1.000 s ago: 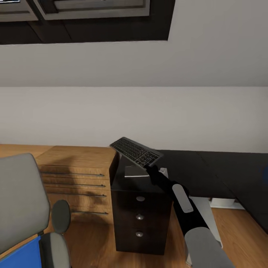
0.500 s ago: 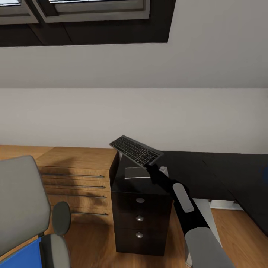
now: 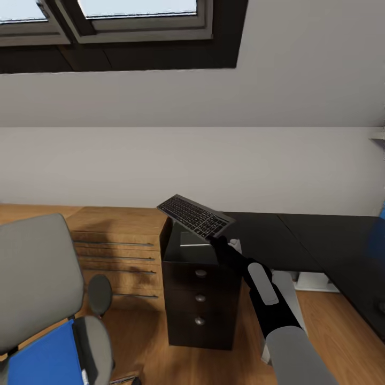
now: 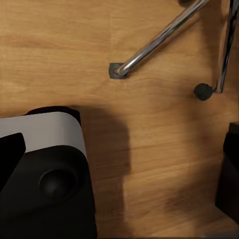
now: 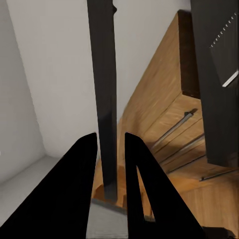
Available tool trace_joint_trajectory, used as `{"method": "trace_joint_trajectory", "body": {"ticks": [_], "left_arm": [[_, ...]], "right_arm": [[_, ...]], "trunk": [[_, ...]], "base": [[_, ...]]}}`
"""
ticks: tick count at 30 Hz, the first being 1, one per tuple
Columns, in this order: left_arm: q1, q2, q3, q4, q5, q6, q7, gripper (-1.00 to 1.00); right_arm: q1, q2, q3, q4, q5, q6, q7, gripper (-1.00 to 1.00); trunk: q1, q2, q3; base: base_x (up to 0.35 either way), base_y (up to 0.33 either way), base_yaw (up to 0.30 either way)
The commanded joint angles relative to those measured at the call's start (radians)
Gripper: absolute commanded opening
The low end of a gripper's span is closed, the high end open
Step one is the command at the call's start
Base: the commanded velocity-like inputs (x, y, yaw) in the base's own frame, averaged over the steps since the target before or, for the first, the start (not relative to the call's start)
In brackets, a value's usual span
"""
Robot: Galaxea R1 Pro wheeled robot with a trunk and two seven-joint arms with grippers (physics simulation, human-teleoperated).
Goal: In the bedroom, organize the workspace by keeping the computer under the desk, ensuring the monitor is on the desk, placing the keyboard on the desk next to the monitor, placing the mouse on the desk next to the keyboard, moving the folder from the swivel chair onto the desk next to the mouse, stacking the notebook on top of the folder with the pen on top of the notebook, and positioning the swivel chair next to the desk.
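While the right arm reaches forward in the head view, these are the parts of the scene:

Keyboard: the dark keyboard (image 3: 195,216) is held in the air, tilted, its keys facing up and toward the camera. It hangs above the top of a black drawer cabinet (image 3: 200,291) with three round knobs and does not touch it.

Right gripper: the right gripper (image 3: 215,240) grips the keyboard at its lower near edge. In the right wrist view the two black fingers (image 5: 79,189) are pressed against either face of the thin keyboard (image 5: 105,99), which is seen edge-on as a dark slab running away between them.

Left gripper: the left wrist view looks down on the wooden floor (image 4: 149,149); whether that gripper is spread or closed cannot be told.

Desk: a black desk (image 3: 299,243) runs along the white wall right of the cabinet, its near stretch bare.

Swivel chair: the grey swivel chair (image 3: 37,283) stands at the left of the head view with a blue folder (image 3: 48,358) lying on its seat.

Wooden dresser: a wooden dresser (image 3: 115,240) with long metal handles sits against the wall, between chair and cabinet.

View differences: the left wrist view adds chrome chair legs (image 4: 159,37) and a black caster (image 4: 203,91) on the floor; the right wrist view shows the dresser (image 5: 164,109) beyond the keyboard.
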Motion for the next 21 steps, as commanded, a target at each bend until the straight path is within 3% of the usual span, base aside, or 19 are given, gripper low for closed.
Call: {"method": "trace_joint_trajectory", "body": {"ticks": [1,3,5,6,8,9,14,21], "left_arm": [[0.000,-0.001,0.003,-0.001,0.004,0.007,-0.002,1.00],[0.000,0.000,0.003,-0.001,0.004,0.007,-0.002,1.00],[-0.001,0.002,-0.033,-0.003,-0.014,0.007,-0.006,1.00],[-0.028,0.013,-0.122,-0.004,-0.048,0.007,-0.003,1.00],[-0.044,0.015,-0.147,-0.004,-0.052,0.007,-0.002,1.00],[-0.083,0.017,-0.202,-0.004,-0.122,0.007,-0.002,1.00],[-0.089,0.017,-0.210,-0.004,-0.152,0.007,-0.008,1.00],[-0.089,0.017,-0.214,-0.004,-0.156,0.007,-0.011,1.00]], "right_arm": [[-0.001,0.001,-0.004,0.000,-0.003,0.007,0.004,-1.00],[-0.001,0.001,-0.004,0.000,-0.003,0.007,0.004,-1.00],[-0.001,0.001,-0.004,-0.005,-0.003,0.013,0.003,-1.00],[-0.001,0.001,-0.010,-0.026,-0.001,0.069,0.002,-1.00],[-0.001,0.001,-0.011,-0.033,-0.001,0.075,0.002,-1.00],[-0.001,0.001,-0.008,-0.041,-0.001,0.081,0.001,-1.00],[-0.001,0.001,-0.005,-0.041,0.000,0.082,0.000,-1.00],[-0.001,0.001,-0.004,-0.042,0.000,0.081,-0.001,-1.00]], "trunk": [[-0.001,-0.001,-0.001],[-0.001,-0.001,-0.001],[-0.001,-0.001,-0.001],[-0.001,-0.001,-0.001],[-0.001,-0.001,-0.001],[-0.001,-0.001,-0.001],[-0.001,-0.001,-0.001],[-0.001,-0.001,-0.001]], "base": [[-0.338,0.000,-0.018],[-0.332,0.000,-0.078],[-0.102,0.000,-0.235],[-0.009,0.000,-0.291],[-0.005,0.000,-0.294],[0.000,0.000,-0.297],[0.000,0.000,-0.297],[-0.003,0.000,-0.297]]}}
